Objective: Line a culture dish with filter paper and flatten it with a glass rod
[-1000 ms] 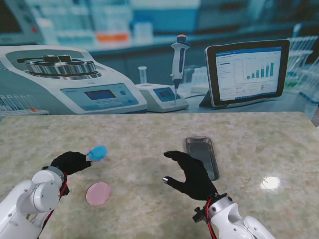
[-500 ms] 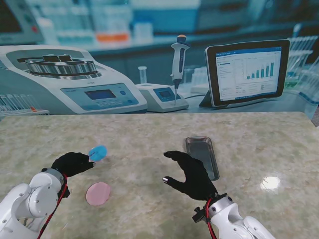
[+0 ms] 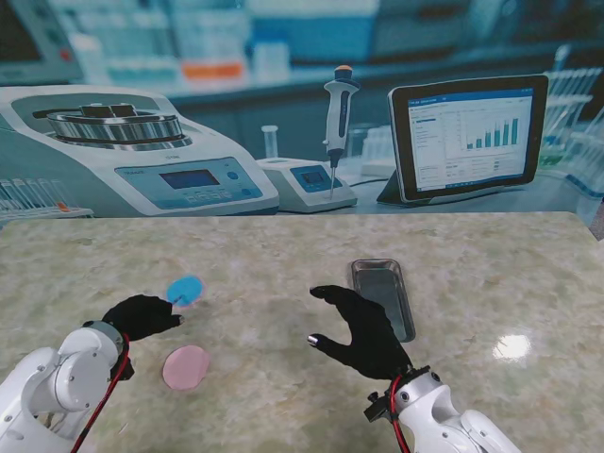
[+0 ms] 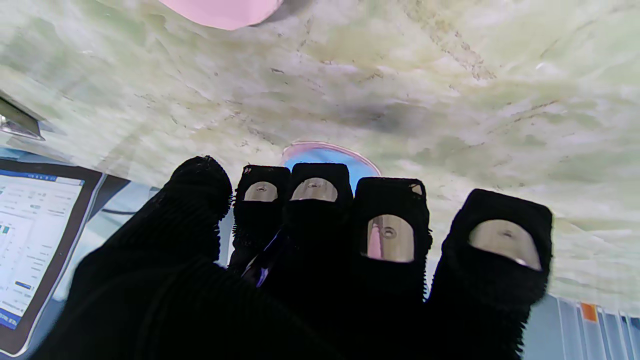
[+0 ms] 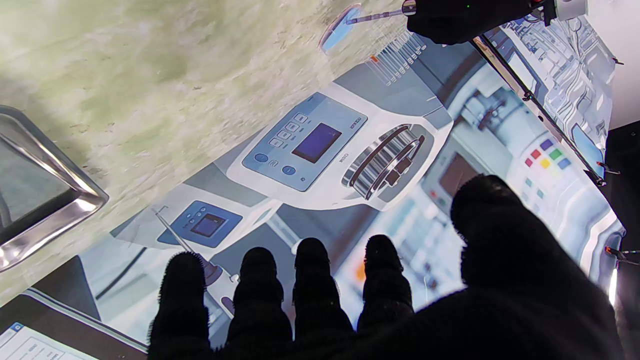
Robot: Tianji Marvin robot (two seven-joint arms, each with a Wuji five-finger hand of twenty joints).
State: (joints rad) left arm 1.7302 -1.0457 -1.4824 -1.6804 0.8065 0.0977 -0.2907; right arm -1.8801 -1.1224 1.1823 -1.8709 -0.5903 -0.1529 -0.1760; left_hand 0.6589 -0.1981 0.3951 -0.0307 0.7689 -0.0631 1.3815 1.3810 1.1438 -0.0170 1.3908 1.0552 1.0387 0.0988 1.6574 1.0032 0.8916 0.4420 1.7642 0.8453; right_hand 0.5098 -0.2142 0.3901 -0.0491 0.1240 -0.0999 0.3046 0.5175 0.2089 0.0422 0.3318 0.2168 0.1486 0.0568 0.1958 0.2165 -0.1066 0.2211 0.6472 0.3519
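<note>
**A:** Blue disc (image 3: 185, 287), pink at the rim: where?

**B:** Flat on the marbled table (image 3: 283, 255), left of centre, just past the fingertips of the left hand (image 3: 142, 316).

**A:** And the glass rod (image 5: 372, 17)?

**B:** Pinched in the left hand, fingers closed together around it. Seen from the right wrist as a thin line reaching out to the blue disc's edge. Touching or just over it: cannot tell.

**A:** Pink disc (image 3: 186, 366)?

**B:** Flat on the table too, nearer to me than the blue one and apart from it, beside the left wrist.

**A:** Right hand (image 3: 363, 330)?

**B:** Raised over the table right of centre, fingers spread and lightly curled, gripping nothing. Just beyond it, a shallow metal tray (image 3: 377, 283), laid lengthwise away from me.
</note>
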